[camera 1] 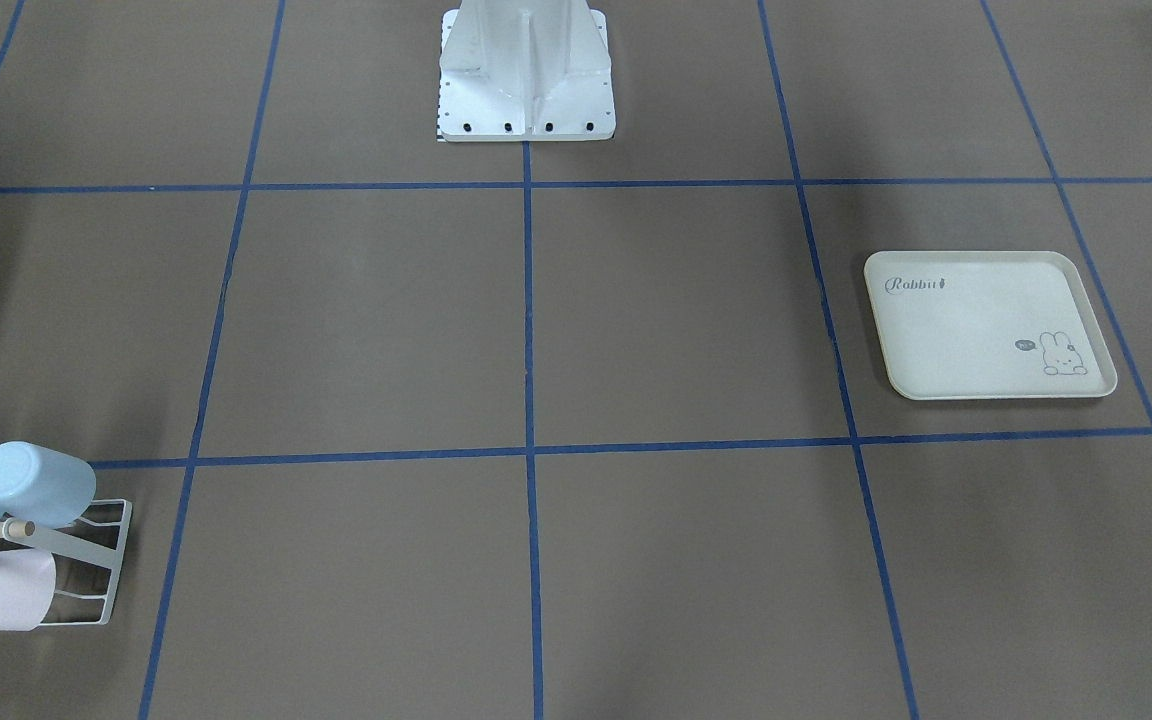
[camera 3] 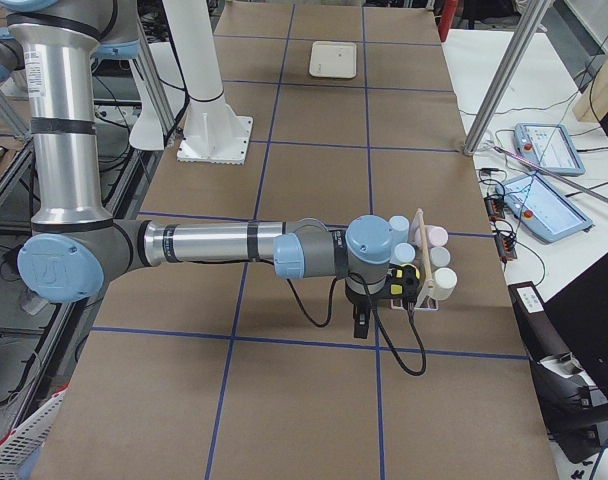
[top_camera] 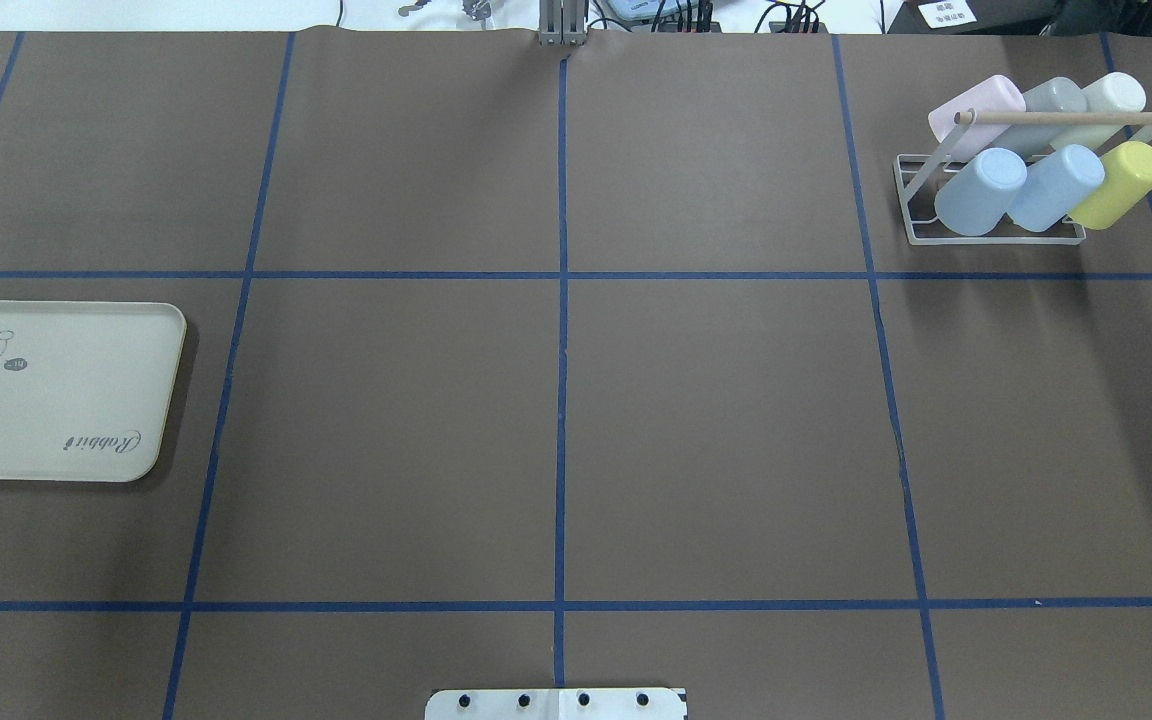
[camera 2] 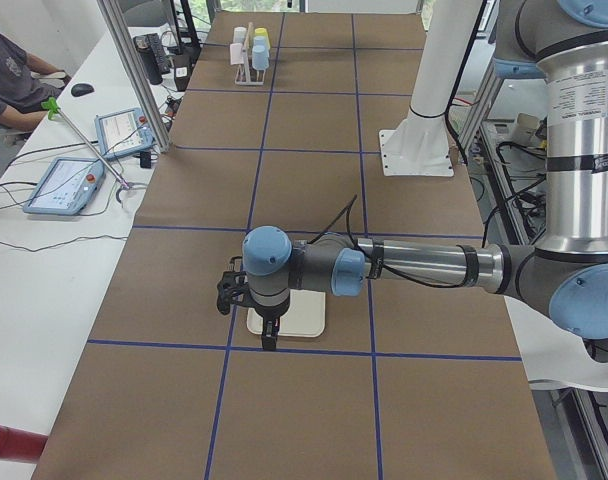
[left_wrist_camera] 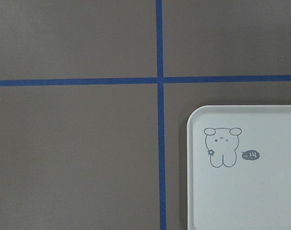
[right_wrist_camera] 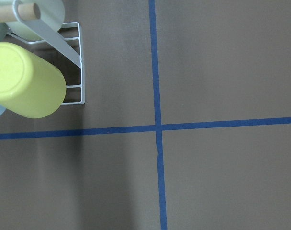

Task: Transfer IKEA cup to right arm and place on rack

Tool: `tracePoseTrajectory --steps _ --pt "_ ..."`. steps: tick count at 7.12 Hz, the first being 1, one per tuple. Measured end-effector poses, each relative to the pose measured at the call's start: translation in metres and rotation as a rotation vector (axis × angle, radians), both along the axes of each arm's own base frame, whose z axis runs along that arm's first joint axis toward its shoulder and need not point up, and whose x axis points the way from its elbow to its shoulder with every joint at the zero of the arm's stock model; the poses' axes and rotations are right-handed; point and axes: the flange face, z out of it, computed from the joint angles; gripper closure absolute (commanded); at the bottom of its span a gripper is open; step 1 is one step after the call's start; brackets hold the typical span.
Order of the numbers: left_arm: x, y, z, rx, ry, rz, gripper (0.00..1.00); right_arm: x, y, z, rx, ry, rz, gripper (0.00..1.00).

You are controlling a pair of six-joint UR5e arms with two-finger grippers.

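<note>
Six cups [top_camera: 1054,185] were counted, all seated tilted on the rack [top_camera: 976,241] in the upper right of the overhead view, and none on the cream tray [top_camera: 66,400] at the left edge, which carried only its rabbit print. Judgement: placing appeared complete. Any withdrawal by the arm nearest the rack called for a straight lift, clear of the wooden dowel [top_camera: 1066,117] and the yellow cup [top_camera: 1121,183] at the rack's right end. Taken from the left, the left arm [camera 2: 424,265] lay stretched level across the table in the left-side view. Its wrist was bent down and the left gripper [camera 2: 269,338] pointed straight down beside the tray. Whether its jaws were parted or closed could not be told. Further right, the right arm [camera 3: 204,243] reached out level in the right-side view, wrist down. The right gripper [camera 3: 361,325] hung just beside the rack, and its jaw state likewise could not be told.
</note>
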Motion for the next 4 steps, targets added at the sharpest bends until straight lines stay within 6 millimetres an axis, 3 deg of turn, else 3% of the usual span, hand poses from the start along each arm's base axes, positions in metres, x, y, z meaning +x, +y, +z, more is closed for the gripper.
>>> tracePoseTrajectory --steps 4 --pt "-0.0013 0.0069 0.0006 -0.002 0.000 -0.002 0.00 -0.0046 -0.0004 0.0052 -0.011 -0.011 -0.009 0.00"
